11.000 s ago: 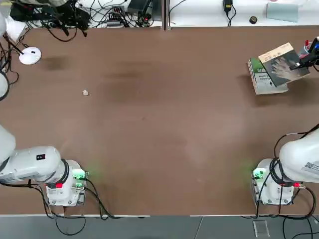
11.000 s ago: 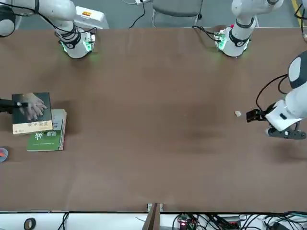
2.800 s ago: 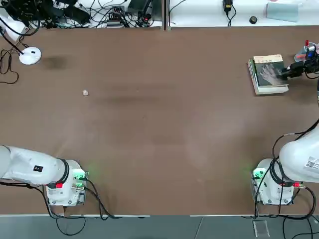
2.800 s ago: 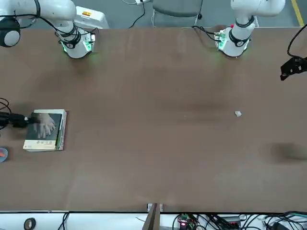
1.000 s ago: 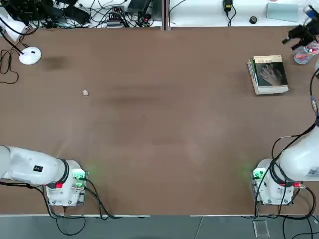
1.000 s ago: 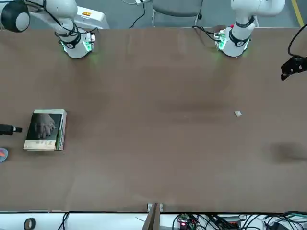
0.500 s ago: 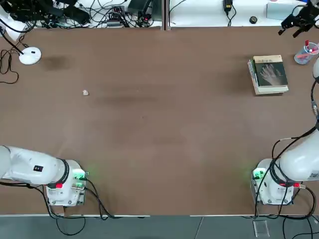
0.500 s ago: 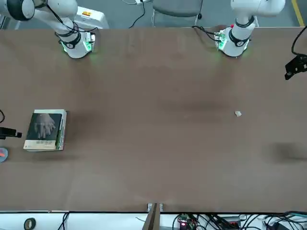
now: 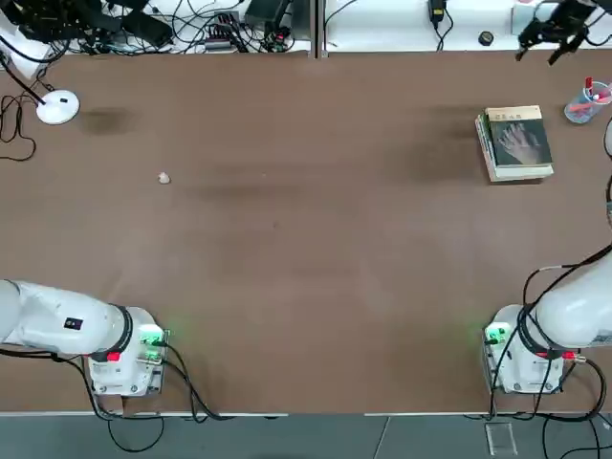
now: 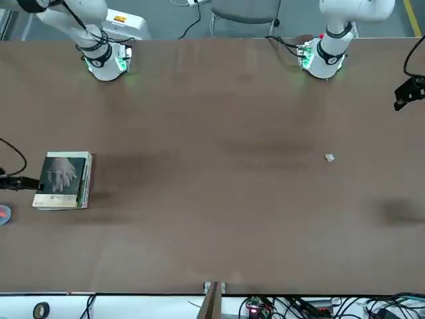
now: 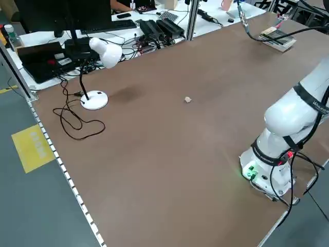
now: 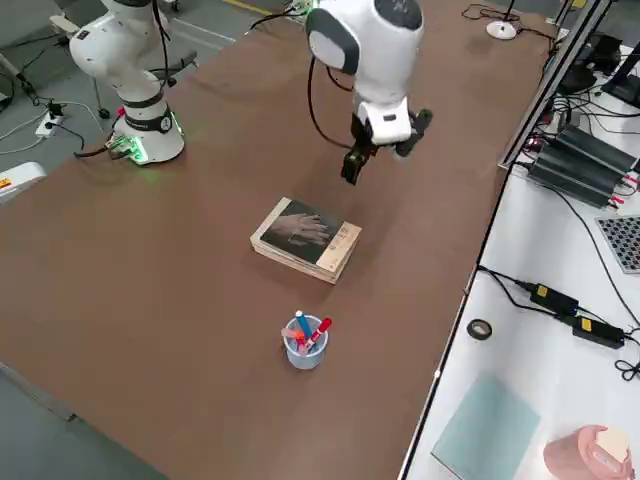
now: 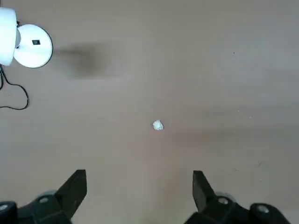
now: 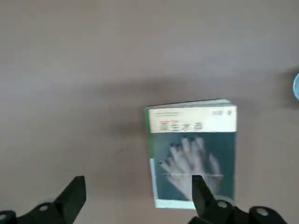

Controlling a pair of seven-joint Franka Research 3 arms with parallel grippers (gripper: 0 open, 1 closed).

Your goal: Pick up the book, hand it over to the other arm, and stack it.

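So the book (image 9: 519, 140) with the dark grey hand cover is lying flat on top of the green-and-white book (image 9: 490, 142), the 2 of them pretty squarely stacked, over on the robot's right side of the brown table (image 9: 306, 239) toward the far edge. Nothing is touching it.

The right gripper (image 12: 380, 145) is up in the air, just past the stack toward the far edge of the table, fingers spread wide with nothing between them. Its wrist camera looks straight down on the book cover, with the tan band showing along 1 end.

The left gripper (image 13: 139, 191) is way over on the other side, hanging above bare table with its fingers spread just as wide and empty. Below it there's a tiny white scrap (image 13: 158, 124), and the white desk lamp (image 9: 57, 106) stands off near the far left corner.

A small blue cup of pens (image 12: 304, 342) sits near the stack on the side toward the table's right edge, not touching it.
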